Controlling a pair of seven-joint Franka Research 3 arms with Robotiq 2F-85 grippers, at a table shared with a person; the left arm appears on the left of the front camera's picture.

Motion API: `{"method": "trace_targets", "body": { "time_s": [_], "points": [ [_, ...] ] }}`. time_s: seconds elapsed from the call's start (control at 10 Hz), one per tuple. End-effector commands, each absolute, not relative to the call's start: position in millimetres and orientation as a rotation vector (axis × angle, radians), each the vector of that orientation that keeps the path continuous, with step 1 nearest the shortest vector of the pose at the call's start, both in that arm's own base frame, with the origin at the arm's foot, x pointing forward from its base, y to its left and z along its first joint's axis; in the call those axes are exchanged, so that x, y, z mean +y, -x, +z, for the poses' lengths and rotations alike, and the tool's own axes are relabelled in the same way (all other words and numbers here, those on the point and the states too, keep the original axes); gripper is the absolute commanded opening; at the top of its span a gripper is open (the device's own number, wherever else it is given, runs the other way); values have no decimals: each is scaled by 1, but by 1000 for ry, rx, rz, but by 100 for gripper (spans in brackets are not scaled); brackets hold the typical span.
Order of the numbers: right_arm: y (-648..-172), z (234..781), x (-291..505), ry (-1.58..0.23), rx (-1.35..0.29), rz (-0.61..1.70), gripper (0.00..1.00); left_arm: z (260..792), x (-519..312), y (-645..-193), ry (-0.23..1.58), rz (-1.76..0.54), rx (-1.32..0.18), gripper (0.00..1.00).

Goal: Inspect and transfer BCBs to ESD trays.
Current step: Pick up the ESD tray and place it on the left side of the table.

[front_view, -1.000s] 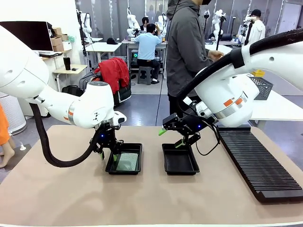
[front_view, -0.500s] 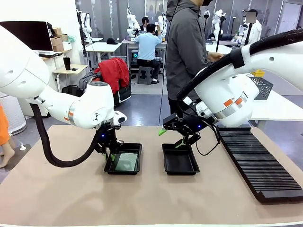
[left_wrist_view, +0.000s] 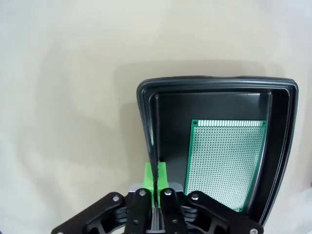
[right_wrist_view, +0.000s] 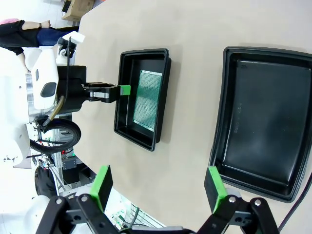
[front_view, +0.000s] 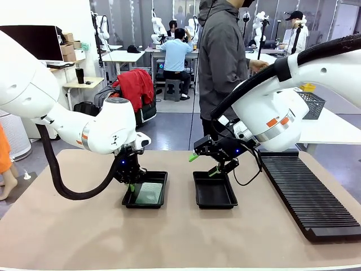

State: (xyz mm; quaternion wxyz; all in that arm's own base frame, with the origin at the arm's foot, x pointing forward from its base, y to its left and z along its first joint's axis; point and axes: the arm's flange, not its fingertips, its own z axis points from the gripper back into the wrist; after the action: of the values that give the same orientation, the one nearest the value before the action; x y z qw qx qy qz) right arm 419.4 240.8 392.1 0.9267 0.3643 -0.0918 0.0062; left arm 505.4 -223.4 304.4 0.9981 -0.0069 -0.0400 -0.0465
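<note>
Two black ESD trays sit side by side on the table. In the left tray [front_view: 161,195] lies one green perforated BCB [front_view: 148,193], flat on the floor toward one side [left_wrist_view: 226,161]. My left gripper [front_view: 131,186] is shut on that tray's left rim [left_wrist_view: 146,122], its green pads [left_wrist_view: 150,173] pinching the wall. The right tray [front_view: 214,192] holds nothing. My right gripper [front_view: 203,164] hovers open above its far edge; its wrist view shows the right tray [right_wrist_view: 263,117], the left tray [right_wrist_view: 146,53] with the BCB [right_wrist_view: 145,100], and the left gripper [right_wrist_view: 124,90] at the rim.
A long black ribbed rack [front_view: 307,195] lies along the table's right side. A person in a grey jacket [front_view: 223,62] stands at the far edge behind the right tray. Bare beige table surface spreads in front of and left of the trays.
My left gripper closed onto the left tray's rim, and the tray shifted slightly to the left. The right arm stayed still.
</note>
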Motion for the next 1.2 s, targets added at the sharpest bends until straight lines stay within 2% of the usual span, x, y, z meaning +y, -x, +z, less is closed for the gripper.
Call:
{"method": "trace_targets", "body": {
  "time_s": [0.0,0.3,0.4,0.9,1.0,1.1],
  "points": [
    [-419,396,242,-726,-186,-1,100,300,-226,-506,11,-68,-90,0],
    [-419,396,242,-726,-186,-1,100,308,-220,-509,33,-23,-81,0],
    [-419,396,242,-726,-186,-1,100,304,-222,-506,15,-87,-80,0],
    [-419,396,242,-726,-186,-1,100,304,-222,-506,15,-87,-80,0],
    [-419,396,242,-726,-186,-1,100,305,-222,-507,20,-77,-79,3],
    [-419,396,242,-726,-186,-1,100,312,-214,-506,76,-86,-73,3]
  ]
}}
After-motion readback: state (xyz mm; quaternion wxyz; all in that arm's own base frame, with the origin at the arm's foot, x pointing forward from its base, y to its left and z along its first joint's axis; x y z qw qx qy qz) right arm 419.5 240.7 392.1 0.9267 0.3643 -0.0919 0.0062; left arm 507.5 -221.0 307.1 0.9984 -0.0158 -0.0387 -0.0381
